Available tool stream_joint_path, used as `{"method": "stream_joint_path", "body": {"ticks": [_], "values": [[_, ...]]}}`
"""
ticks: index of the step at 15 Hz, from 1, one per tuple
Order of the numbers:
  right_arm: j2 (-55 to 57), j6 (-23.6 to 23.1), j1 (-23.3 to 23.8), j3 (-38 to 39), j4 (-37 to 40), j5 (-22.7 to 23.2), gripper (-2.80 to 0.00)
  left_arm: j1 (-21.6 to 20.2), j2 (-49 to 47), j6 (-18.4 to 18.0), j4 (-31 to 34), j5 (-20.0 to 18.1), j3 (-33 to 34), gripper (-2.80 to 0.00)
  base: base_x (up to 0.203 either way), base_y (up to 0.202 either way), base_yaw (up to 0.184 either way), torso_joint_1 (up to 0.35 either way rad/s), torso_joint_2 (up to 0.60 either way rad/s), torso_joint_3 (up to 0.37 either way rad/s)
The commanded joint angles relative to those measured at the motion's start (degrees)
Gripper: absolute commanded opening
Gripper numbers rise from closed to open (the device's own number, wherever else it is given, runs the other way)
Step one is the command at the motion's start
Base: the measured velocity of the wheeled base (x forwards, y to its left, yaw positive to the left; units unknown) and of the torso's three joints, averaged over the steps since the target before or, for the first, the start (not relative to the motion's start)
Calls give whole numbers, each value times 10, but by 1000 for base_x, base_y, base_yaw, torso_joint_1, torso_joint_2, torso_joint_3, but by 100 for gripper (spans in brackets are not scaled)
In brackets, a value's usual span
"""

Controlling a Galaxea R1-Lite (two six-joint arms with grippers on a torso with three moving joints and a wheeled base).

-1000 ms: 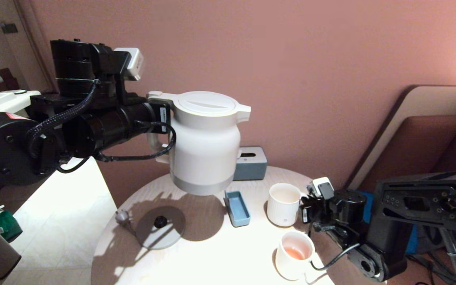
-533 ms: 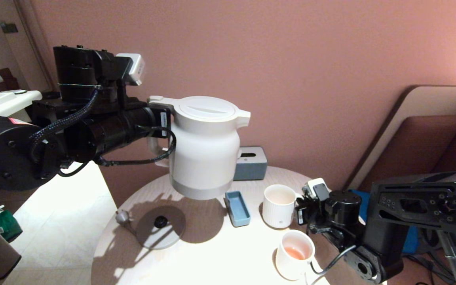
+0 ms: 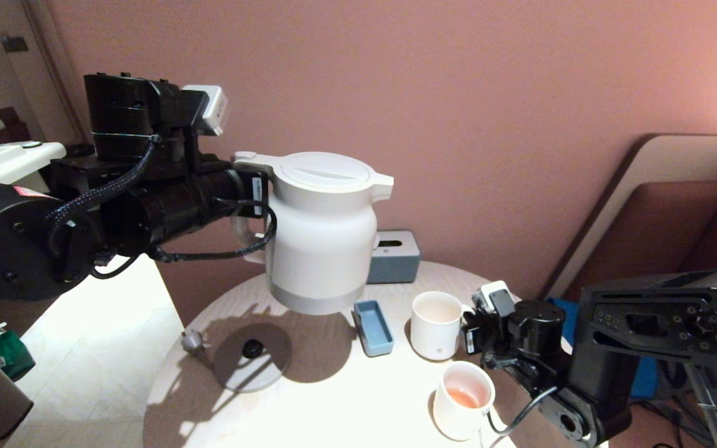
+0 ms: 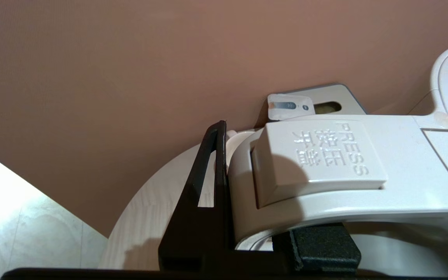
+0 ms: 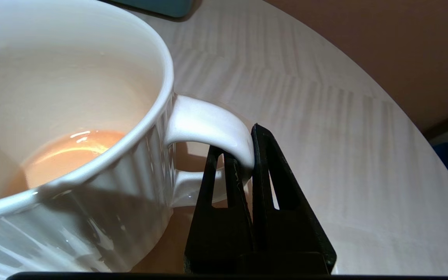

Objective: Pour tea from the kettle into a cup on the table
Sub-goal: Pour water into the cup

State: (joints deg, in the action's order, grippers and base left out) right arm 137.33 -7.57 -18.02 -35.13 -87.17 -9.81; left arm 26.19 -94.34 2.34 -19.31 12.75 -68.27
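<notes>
The cream-white kettle [image 3: 324,230] hangs upright above the round table [image 3: 321,410], spout pointing right. My left gripper [image 3: 251,198] is shut on its loop handle; in the left wrist view the gripper [image 4: 270,194] clamps the kettle [image 4: 364,186] handle under the PRESS button. To the kettle's lower right the ribbed white cup [image 3: 436,325] stands on the table. My right gripper [image 3: 469,325] is shut on its small handle. In the right wrist view that gripper [image 5: 243,155] pinches the handle of the cup [image 5: 103,194], which holds a little pale orange tea [image 5: 72,149].
The grey base disc [image 3: 253,356] and a plug [image 3: 192,341] lie under the kettle. A blue tray [image 3: 373,328] sits between kettle and cup, and a grey box [image 3: 394,256] stands behind. A smooth white cup [image 3: 463,401] with some tea stands near the front edge.
My right gripper has slid the ribbed cup a little to the left, toward the blue tray. The kettle is still in the left gripper's hold.
</notes>
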Motion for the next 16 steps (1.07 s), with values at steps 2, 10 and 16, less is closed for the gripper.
{"method": "stream_joint_path", "body": {"ticks": [2,10,16], "values": [[4,-2,-2,-10,-8,0,-280,0,2,0,-1,1,2,-280,0,0,0,0,0,0],[11,-2,-4,-10,-8,0,-280,0,3,-1,-1,1,2,-280,0,0,0,0,0,0],[9,-2,-6,-9,-9,0,-280,0,4,0,-1,1,2,-280,0,0,0,0,0,0]]}}
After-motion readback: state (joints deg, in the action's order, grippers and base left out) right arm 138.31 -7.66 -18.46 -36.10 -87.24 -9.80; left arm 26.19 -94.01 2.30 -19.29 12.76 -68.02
